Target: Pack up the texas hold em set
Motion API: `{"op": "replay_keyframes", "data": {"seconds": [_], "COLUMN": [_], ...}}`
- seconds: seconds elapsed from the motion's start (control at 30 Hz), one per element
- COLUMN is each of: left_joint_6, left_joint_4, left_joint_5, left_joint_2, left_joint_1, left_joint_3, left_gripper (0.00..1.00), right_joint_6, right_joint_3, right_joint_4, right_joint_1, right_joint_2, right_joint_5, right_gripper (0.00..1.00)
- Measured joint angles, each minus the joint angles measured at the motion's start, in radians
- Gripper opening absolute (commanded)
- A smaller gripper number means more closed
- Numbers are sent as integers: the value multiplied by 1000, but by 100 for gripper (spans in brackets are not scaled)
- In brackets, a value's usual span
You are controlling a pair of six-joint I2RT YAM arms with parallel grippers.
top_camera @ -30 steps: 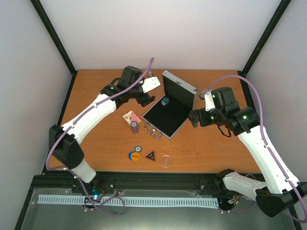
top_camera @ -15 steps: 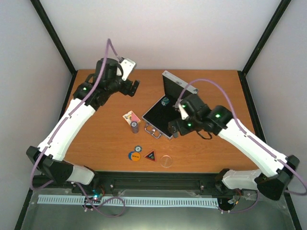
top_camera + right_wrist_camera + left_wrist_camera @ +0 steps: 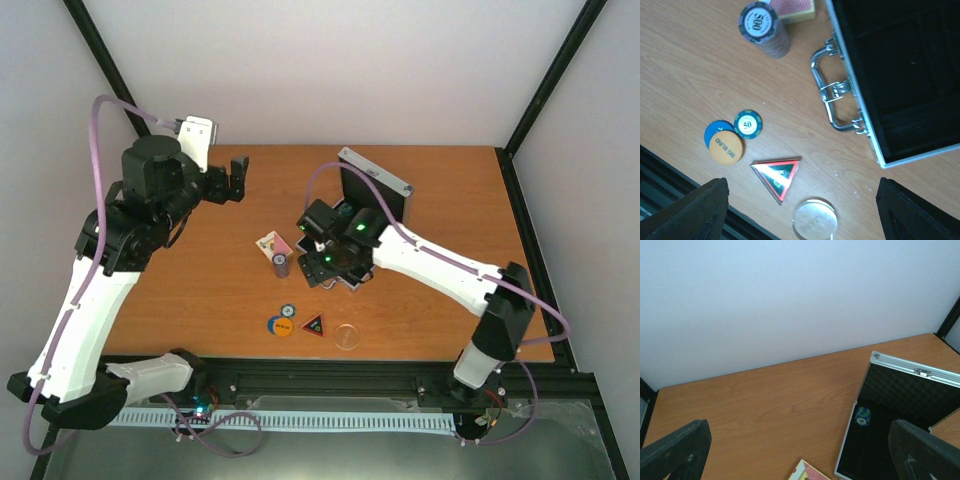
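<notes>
The silver case [image 3: 386, 182] lies open in the middle, black lining up [image 3: 900, 70], handle [image 3: 832, 92] toward the front. A blue-green chip [image 3: 862, 416] stack sits inside it. Left of it are the pink-white card pack [image 3: 270, 244] and a purple chip stack [image 3: 281, 264]. Nearer the front lie an orange disc [image 3: 726, 147] on a blue one, a small chip [image 3: 748, 124], the black-red triangle [image 3: 777, 172] and the clear disc [image 3: 814, 220]. My right gripper [image 3: 801, 200] hovers open and empty above these. My left gripper [image 3: 800, 455] is open and empty, high at the back left.
The wooden table [image 3: 440, 290] is walled in white with black corner posts. A black rail [image 3: 330, 378] runs along the front edge, close to the clear disc [image 3: 347, 336]. My right arm [image 3: 430, 262] stretches across the case's front.
My left arm swung back and left, away from the case. My right arm swept left from the case's right side to above its front edge and the loose pieces.
</notes>
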Motion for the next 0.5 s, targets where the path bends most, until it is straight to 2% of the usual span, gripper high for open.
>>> {"op": "replay_keyframes", "data": {"seconds": [0.07,0.3,0.5], "left_joint_6": [-18,-79,-107], "left_joint_4": [-13,-64,-92], "left_joint_5": [-23,-43,-42], "left_joint_2": [-19,-49,-89], "left_joint_1": [0,0,0], "left_joint_3": [-5,-26,-31], "left_gripper": [100,100,100], "right_joint_6": [17,103,161], "right_joint_3": [32,76,97], "right_joint_4": [-5,6,18], "right_joint_1": [24,112,125], "right_joint_2": [57,228,322], "right_joint_5": [3,-32,-55], "right_gripper": [81,67,64]}}
